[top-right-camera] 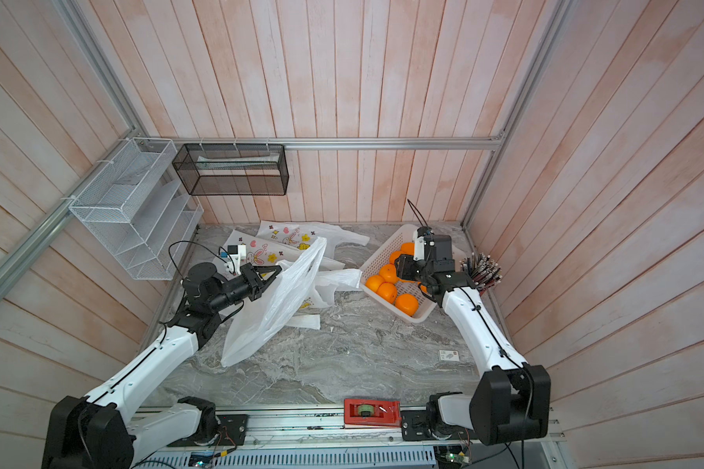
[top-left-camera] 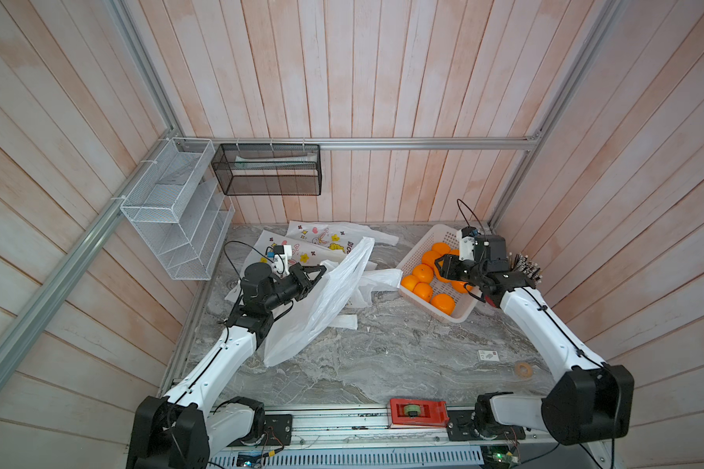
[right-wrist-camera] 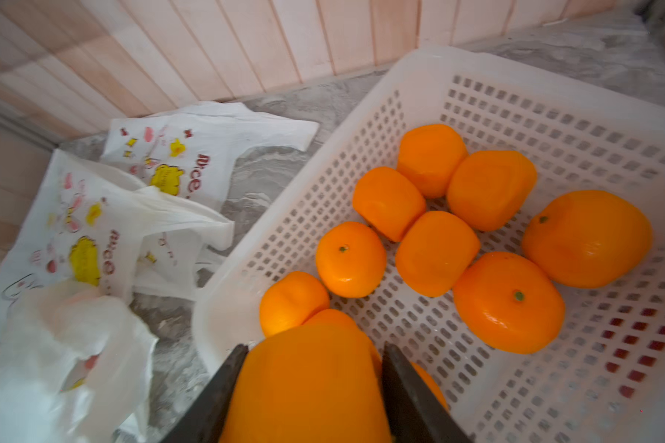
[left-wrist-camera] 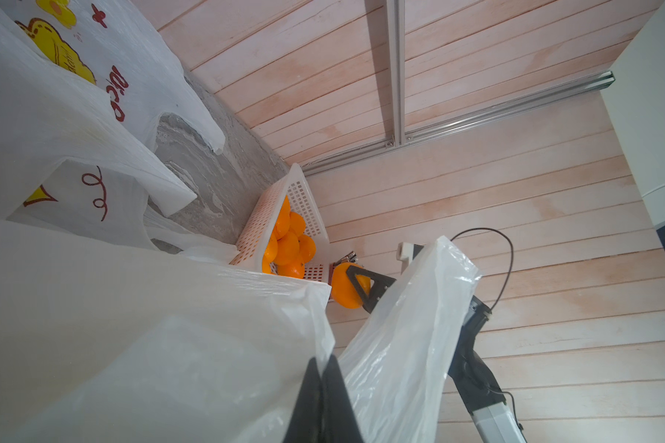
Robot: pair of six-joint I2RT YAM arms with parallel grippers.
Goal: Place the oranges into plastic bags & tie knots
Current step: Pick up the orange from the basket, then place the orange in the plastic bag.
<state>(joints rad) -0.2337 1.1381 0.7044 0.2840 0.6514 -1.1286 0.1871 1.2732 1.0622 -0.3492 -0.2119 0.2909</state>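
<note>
- In both top views the desk (top-left-camera: 383, 357) is a grey marbled slab, closed in on three sides by walls (top-left-camera: 383, 81) of pale, pink-washed planks. An aluminium rail (top-left-camera: 383, 144) runs along the back wall.
- A white wire rack (top-left-camera: 171, 211) hangs on the wall at the left arm's side, and a black mesh basket (top-left-camera: 267, 170) hangs from the rail. A red holder with a roll (top-left-camera: 417, 413) sits on the front track.
- In a top view the left arm (top-right-camera: 147, 365) reaches in from the front. Its jaws are pinched tight on the rim of a plain bag (top-right-camera: 269, 308), which hangs from them down to the desk. Printed bags (top-right-camera: 285, 237) lie flat behind it, near the back wall.
- The white perforated basket (top-right-camera: 383, 247) sits in the back corner on the right arm's side, with oranges (top-right-camera: 387, 292) in it. The right arm (top-right-camera: 476, 325) bends over it.
- In the left wrist view the left jaws meet on the plain bag (left-wrist-camera: 169, 326). Beyond it are grey desk (left-wrist-camera: 208, 168), the basket (left-wrist-camera: 269, 214) and plank walls. The held orange (left-wrist-camera: 348, 285) sits in the right jaws, apart from the fruit in the basket.
- In the right wrist view the right jaws stand part-way apart and clamp the held orange (right-wrist-camera: 308, 383) on both sides, above the basket's near rim (right-wrist-camera: 285, 214). At least seven oranges (right-wrist-camera: 434, 253) lie loose on the basket's floor. The printed bags (right-wrist-camera: 169, 168) lie on the desk (right-wrist-camera: 258, 172) beside the basket.
</note>
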